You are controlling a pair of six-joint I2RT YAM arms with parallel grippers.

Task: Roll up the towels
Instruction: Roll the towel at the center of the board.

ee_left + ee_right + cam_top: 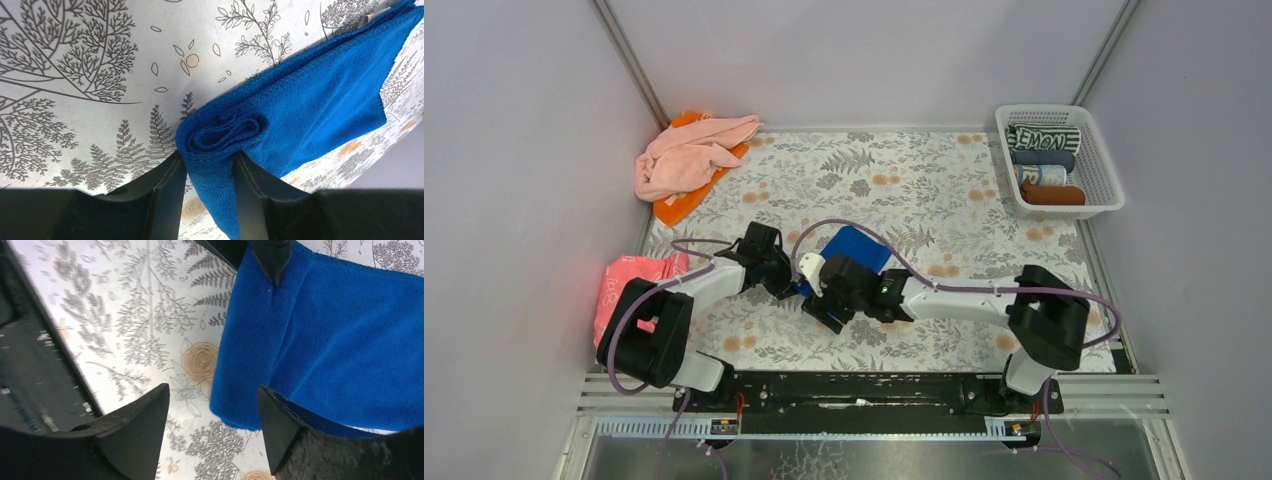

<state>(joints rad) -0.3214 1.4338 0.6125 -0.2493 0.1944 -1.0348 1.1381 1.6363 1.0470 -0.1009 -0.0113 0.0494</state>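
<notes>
Stretching across the middle of the frame: table (pixel 944 190), showing grey ferns and orange blooms. Carrying pink towel (pixel 686 155) at upper left, lying bunched over orange towel (pixel 679 208). Bearing red towel (pixel 624 280) at the left edge and blue towel (pixel 856 247) at centre, lying mostly flat, one end curling into a roll. Holding white basket (pixel 1070 211) at upper right.

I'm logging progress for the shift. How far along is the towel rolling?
Done: several rolled towels sit in the basket. In hand: the left gripper pinches the started roll of the blue towel, most of it unrolled; the right gripper is open at its edge. Left: the pink towel and orange towel heaped far left, and a red-pink towel beside the left arm.
</notes>
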